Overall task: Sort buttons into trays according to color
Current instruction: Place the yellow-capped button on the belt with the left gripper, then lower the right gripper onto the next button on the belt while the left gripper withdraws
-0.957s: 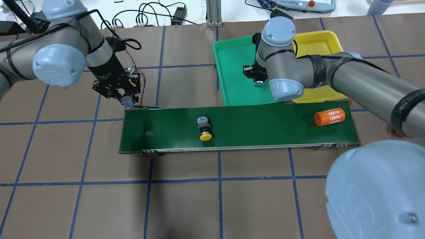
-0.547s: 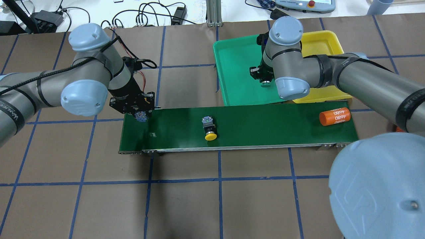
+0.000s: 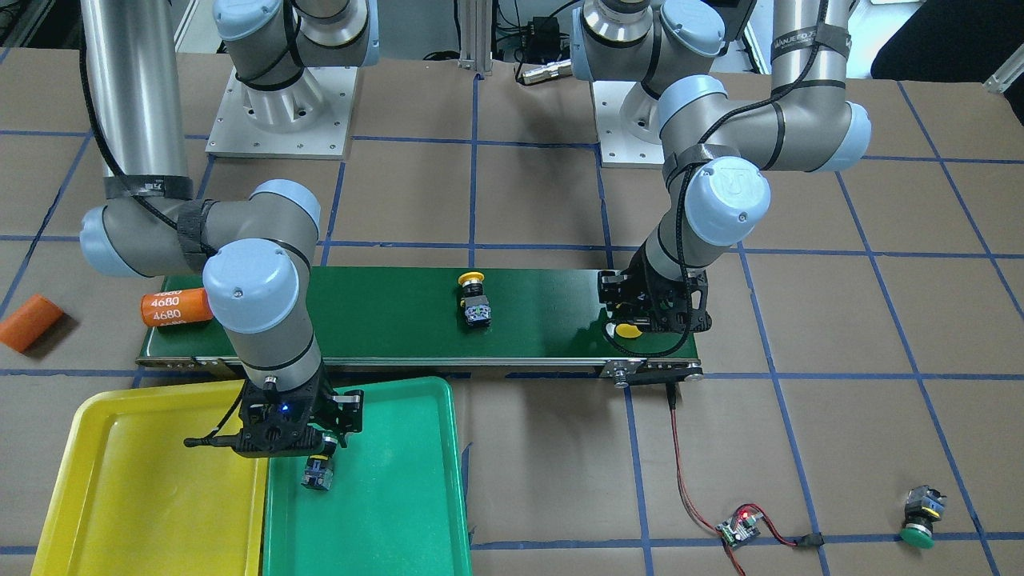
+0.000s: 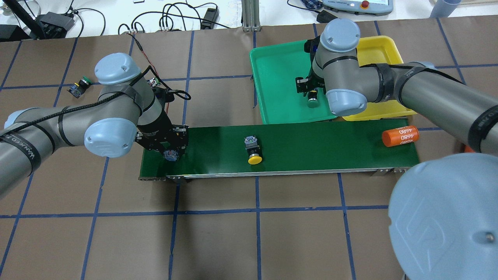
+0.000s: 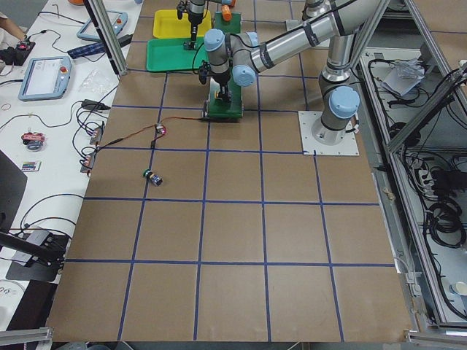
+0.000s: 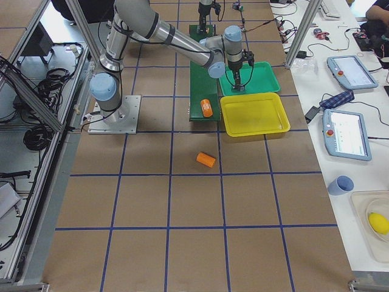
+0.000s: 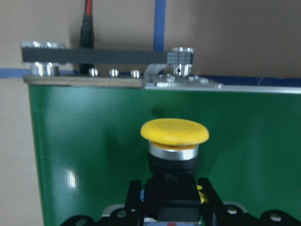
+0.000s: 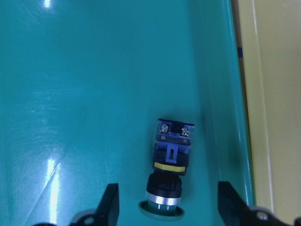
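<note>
Two yellow buttons were unsorted: the mid-belt yellow button [image 4: 253,151], and the belt-end yellow button [image 7: 174,132], between the opening fingers of the left gripper [image 7: 170,192] over the conveyor belt [image 7: 84,141] end. The right gripper [image 8: 170,203] stood with fingers apart above the green button [image 8: 171,155] in the green tray [image 8: 84,84]. Careless release could drop the belt-end yellow button off the belt edge.

Four buttons in all. Two yellow: the mid-belt yellow button [image 4: 253,149] and the belt-end yellow button [image 7: 174,141]. Two green: the tray green button [image 8: 169,165] and the table green button [image 3: 920,520]. Two trays: one green tray [image 4: 272,77], one yellow tray [image 4: 373,46]. Two orange cylinders: the marked cylinder [image 3: 172,310] reading 4680, and the plain cylinder [image 3: 30,322]. One conveyor belt [image 4: 311,147]. One circuit board [image 3: 740,528]. Two arms, two grippers: left gripper [image 7: 170,202], right gripper [image 8: 170,205].
</note>
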Action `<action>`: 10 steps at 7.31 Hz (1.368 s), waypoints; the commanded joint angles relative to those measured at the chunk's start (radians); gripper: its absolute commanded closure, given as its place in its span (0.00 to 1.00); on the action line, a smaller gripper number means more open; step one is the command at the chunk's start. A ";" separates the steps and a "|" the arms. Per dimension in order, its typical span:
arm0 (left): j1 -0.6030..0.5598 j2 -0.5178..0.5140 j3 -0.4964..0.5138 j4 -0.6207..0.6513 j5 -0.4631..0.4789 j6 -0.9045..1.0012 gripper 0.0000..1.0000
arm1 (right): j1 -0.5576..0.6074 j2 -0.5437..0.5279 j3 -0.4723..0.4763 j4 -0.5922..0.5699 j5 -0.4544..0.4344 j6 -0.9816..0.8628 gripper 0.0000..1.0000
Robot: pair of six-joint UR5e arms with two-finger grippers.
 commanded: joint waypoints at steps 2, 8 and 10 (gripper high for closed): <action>0.004 0.054 0.036 -0.014 0.001 -0.005 0.00 | -0.002 -0.085 0.004 0.145 0.001 0.004 0.00; 0.387 -0.313 0.657 -0.245 0.075 0.530 0.00 | 0.101 -0.365 0.151 0.447 0.030 0.159 0.00; 0.456 -0.454 0.702 -0.052 0.075 0.777 0.00 | 0.120 -0.340 0.150 0.424 0.104 0.213 0.00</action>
